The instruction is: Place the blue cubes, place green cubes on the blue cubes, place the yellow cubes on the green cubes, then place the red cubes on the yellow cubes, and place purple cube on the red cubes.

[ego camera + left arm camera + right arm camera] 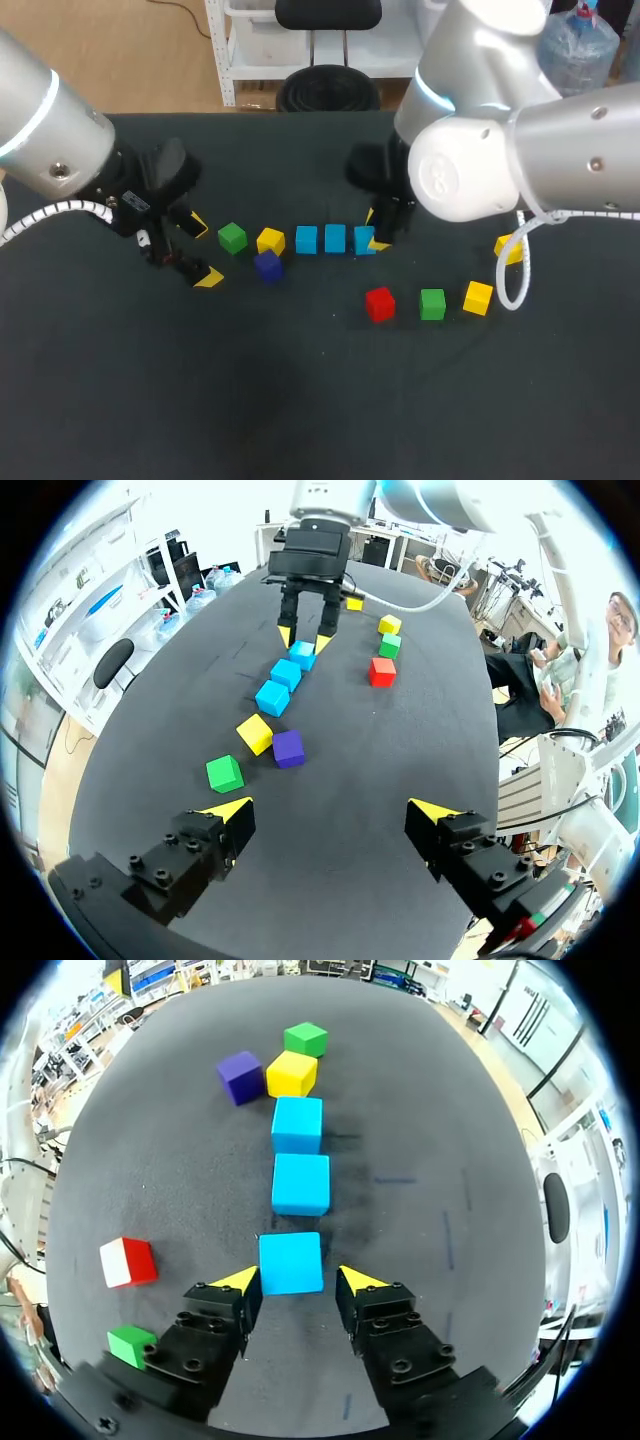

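Three blue cubes lie in a row on the dark table: the nearest one (291, 1262), the middle one (300, 1183) and the far one (297, 1124). My right gripper (298, 1282) stands open astride the nearest blue cube (364, 240), with a gap at one finger. Past the row lie a yellow cube (291, 1073), a purple cube (240, 1076) and a green cube (306, 1038). A red cube (379, 303), a green cube (432, 303) and two yellow cubes (478, 297) (508, 248) lie to the right. My left gripper (330, 810) hangs wide open and empty, short of the green cube (224, 773).
The table (300, 400) is bare dark cloth across its front half. My right arm (520, 150) hangs over the back right, above one yellow cube. The left arm (60, 150) comes in at the back left.
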